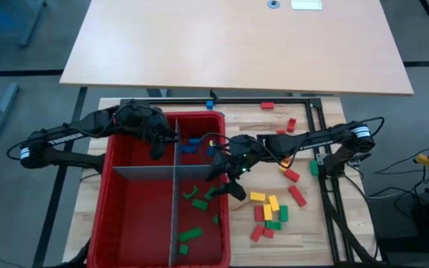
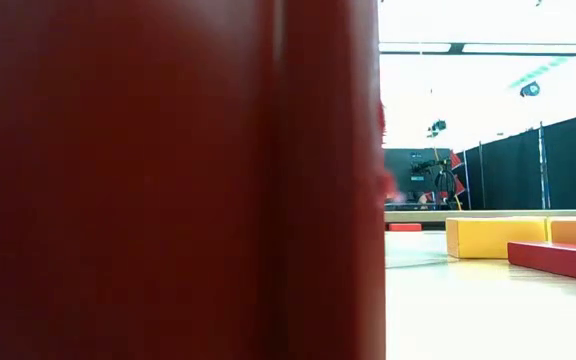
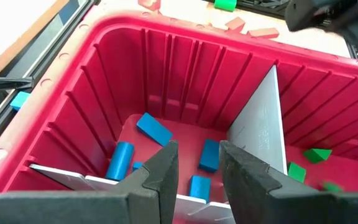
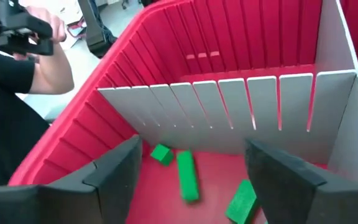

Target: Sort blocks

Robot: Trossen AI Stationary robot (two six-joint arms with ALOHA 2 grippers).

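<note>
In the low view we can make out little: the red bin (image 2: 168, 180) wall fills the left two thirds of the frame, and two yellow blocks (image 2: 493, 237) and a red block (image 2: 558, 258) show at lower right on the worktop (image 2: 488, 310).

From above, loose blocks (image 1: 270, 212) lie on the wood at lower right, beside the bin. The right arm reaches in from the right of the frame, its end effector (image 1: 226, 175) over the bin's right side. In its wrist view the fingers (image 4: 117, 171) stand wide apart and empty above green blocks (image 4: 188, 175) on the bin floor; a person's arm (image 4: 48, 62) shows at upper left.

The left arm stretches from the left edge, its end effector (image 1: 157, 145) over the bin's upper middle. Its fingers (image 3: 160, 177) are slightly parted, holding nothing, above blue blocks (image 3: 154, 129) beside a grey divider (image 3: 263, 130).
</note>
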